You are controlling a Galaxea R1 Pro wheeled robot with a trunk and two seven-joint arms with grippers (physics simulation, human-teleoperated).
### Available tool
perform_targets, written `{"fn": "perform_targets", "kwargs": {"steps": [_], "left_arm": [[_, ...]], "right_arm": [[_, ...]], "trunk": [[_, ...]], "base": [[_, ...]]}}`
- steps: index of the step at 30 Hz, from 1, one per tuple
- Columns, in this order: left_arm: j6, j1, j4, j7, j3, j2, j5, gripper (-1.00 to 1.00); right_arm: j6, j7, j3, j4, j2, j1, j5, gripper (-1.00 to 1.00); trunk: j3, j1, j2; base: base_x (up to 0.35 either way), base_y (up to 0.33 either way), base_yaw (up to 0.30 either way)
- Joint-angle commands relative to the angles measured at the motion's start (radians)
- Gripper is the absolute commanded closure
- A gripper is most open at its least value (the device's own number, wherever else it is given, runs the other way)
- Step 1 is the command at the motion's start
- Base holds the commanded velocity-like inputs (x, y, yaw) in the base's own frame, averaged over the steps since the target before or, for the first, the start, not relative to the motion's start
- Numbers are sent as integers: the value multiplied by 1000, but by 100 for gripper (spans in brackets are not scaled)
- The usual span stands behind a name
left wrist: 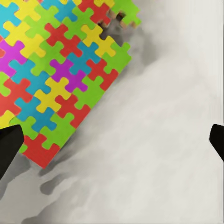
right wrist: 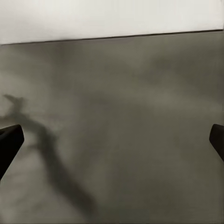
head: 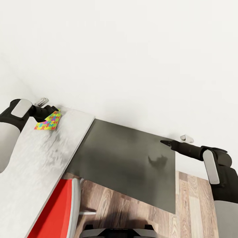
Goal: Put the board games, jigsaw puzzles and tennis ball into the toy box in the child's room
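One jigsaw puzzle [head: 48, 121] is being approached at the head view's upper left by the left gripper [left wrist: 112, 144], jaws spread apart to straddle it; the right gripper [right wrist: 112, 140], also apart, is being held idle.

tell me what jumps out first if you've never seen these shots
The bright jigsaw puzzle lying on the table's light grey top, right at the left hand. Next, the red chair tucked by the table's near edge, and the right hand above the dark grey wing.
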Motion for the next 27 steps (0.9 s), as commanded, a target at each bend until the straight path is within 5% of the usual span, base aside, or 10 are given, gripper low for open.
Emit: {"fn": "perform_targets", "kwargs": {"steps": [1,27], "left_arm": [[1,-1,-1,8,-7,1,10,-100],[13,-1,-16,8,-6,4,10,-100]], "right_arm": [[4,10,-1,-1,0,-1,9,-100],[4,10,-1,-10,4,5,9,-100]], "trunk": [[-2,1,-2],[-2,1,-2]], "base": [[69,0,0],[15,0,0]]}}
